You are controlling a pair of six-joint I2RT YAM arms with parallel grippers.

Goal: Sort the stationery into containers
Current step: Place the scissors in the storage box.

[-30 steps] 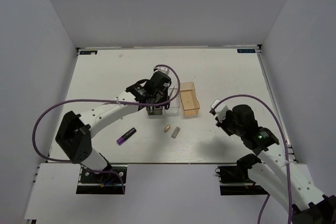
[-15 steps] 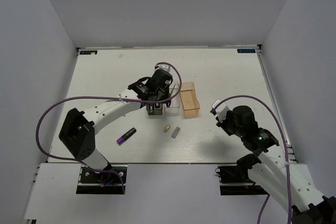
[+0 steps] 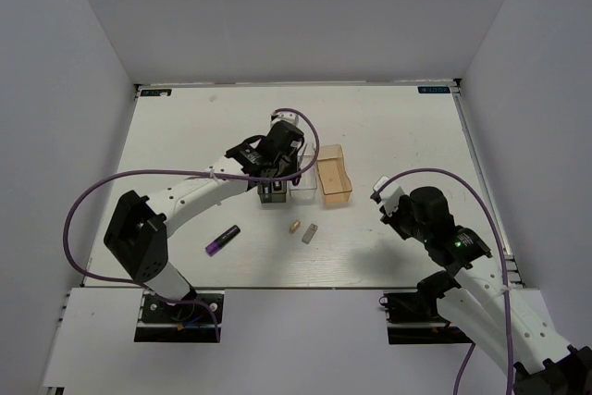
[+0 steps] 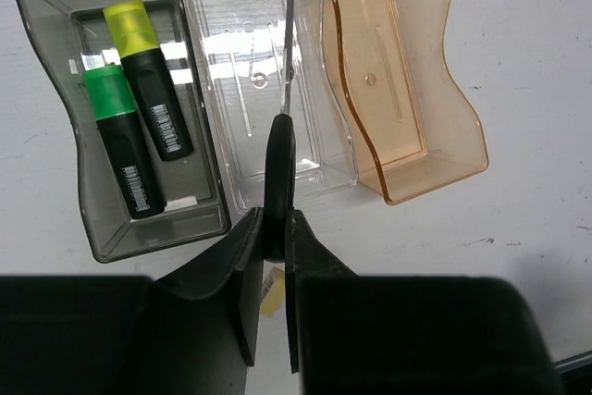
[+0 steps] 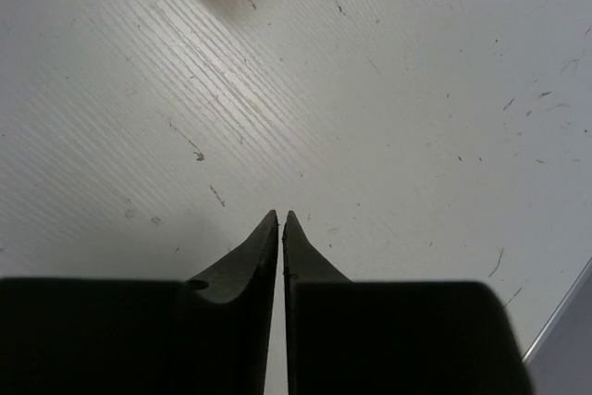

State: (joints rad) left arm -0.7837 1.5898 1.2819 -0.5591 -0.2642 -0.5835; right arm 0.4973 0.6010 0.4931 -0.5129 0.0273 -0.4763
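My left gripper (image 4: 274, 215) is shut on the black-handled scissors (image 4: 280, 168) and holds them edge-on above the clear bin (image 4: 231, 62), blade pointing away. The smoky dark grey bin (image 4: 55, 136) on its left holds the yellow-capped marker (image 4: 148, 80) and the green-capped marker (image 4: 120, 141). The orange bin (image 4: 407, 90) on its right is empty. In the top view the purple-capped marker (image 3: 222, 240), the tan block (image 3: 294, 227) and the grey block (image 3: 310, 233) lie on the table in front of the bins. My right gripper (image 5: 280, 215) is shut and empty over bare table.
The three bins stand side by side mid-table, under my left gripper (image 3: 277, 159) in the top view. My right gripper (image 3: 384, 201) hovers right of the orange bin (image 3: 334, 176). Walls enclose the white table (image 3: 398, 127).
My left gripper has shifted slightly away with the scissors, still over the clear bin. The right arm has not moved.
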